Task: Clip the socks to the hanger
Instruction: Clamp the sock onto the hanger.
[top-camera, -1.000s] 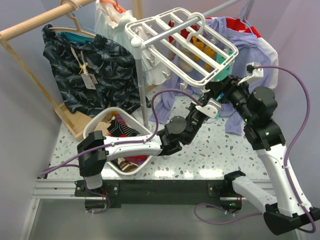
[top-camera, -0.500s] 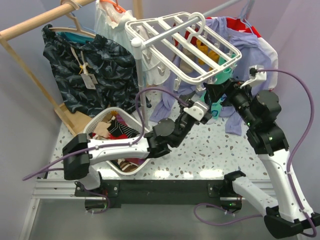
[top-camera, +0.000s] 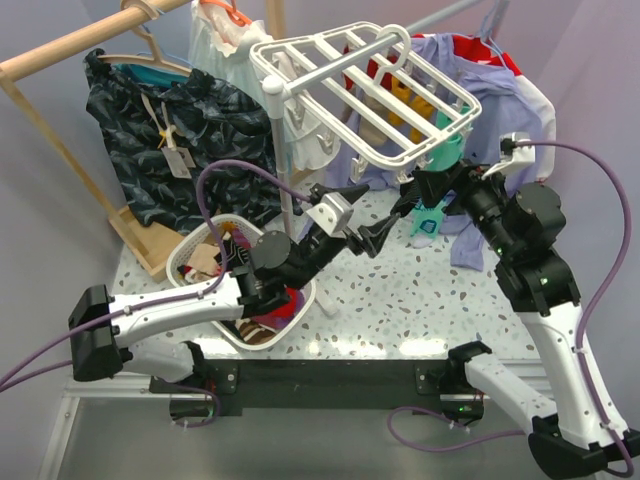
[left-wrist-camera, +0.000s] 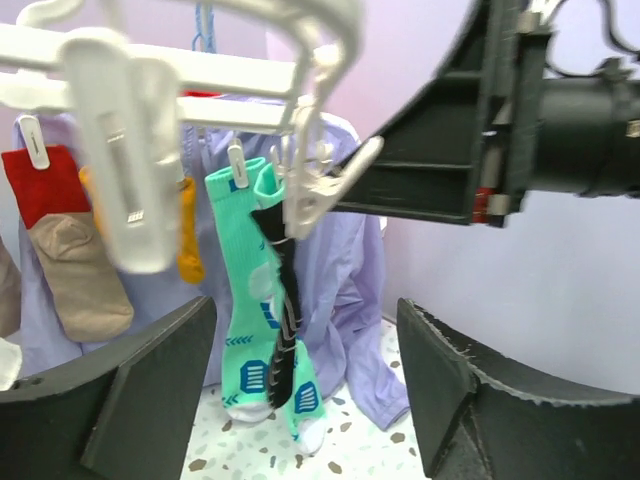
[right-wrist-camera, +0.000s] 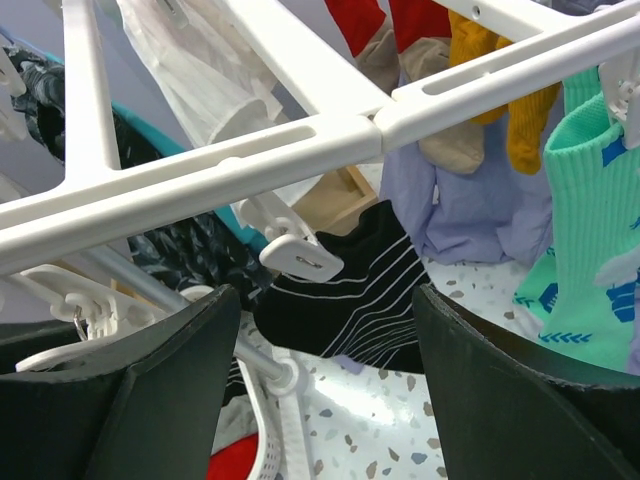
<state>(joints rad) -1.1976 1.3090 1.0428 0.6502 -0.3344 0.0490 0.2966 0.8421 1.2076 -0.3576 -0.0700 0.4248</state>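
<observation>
Both end effectors are spread wide, nothing in either one. The left end effector (left-wrist-camera: 303, 305) sits below the hanger (right-wrist-camera: 330, 135), facing a white clip (left-wrist-camera: 320, 195) and a teal sock (left-wrist-camera: 250, 300) dangling mid-frame. The red socks (right-wrist-camera: 415, 18) are hanging off the hanger. In the right wrist view they're at top centre, tan ends down, right next to a mustard sock (right-wrist-camera: 530, 130). The right end effector (right-wrist-camera: 325, 295) is just under the hanger bars, with a black striped sock (right-wrist-camera: 350, 295) showing between its fingers.
</observation>
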